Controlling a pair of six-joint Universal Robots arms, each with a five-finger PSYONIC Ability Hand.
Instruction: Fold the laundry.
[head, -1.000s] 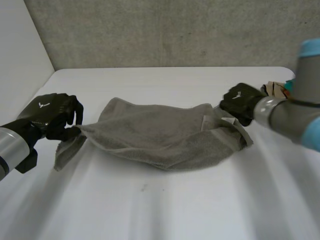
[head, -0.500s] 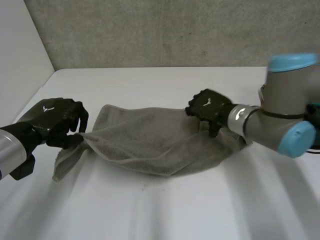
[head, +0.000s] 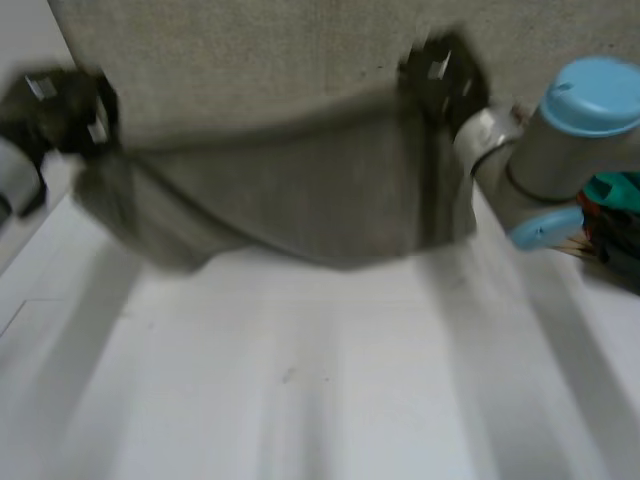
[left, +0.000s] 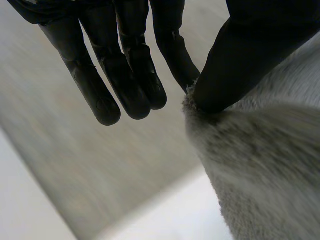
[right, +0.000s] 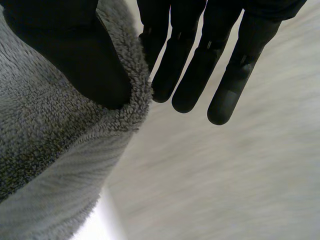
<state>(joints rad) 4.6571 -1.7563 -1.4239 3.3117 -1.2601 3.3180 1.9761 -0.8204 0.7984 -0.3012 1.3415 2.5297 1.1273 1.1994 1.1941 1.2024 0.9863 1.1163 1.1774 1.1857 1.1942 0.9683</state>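
A grey towel (head: 290, 200) hangs spread in the air above the white table (head: 320, 380), held up at its two upper corners. My left hand (head: 62, 105) pinches the left corner; in the left wrist view its thumb (left: 240, 65) presses the towel's edge (left: 260, 165) against a finger. My right hand (head: 440, 75) pinches the right corner; in the right wrist view its thumb (right: 75, 55) clamps the towel's hem (right: 65, 165) against a finger, the other fingers (right: 195, 75) straight beside it. The towel's lower edge sags just above the table.
A pile of colourful laundry (head: 610, 220) lies at the table's right edge behind my right arm (head: 560, 140). A grey wall (head: 300, 50) stands behind the table.
Both hands have risen sharply, lifting the towel off the table and stretching it between them. The right hand kept its hold on the towel's right end and turned as it rose.
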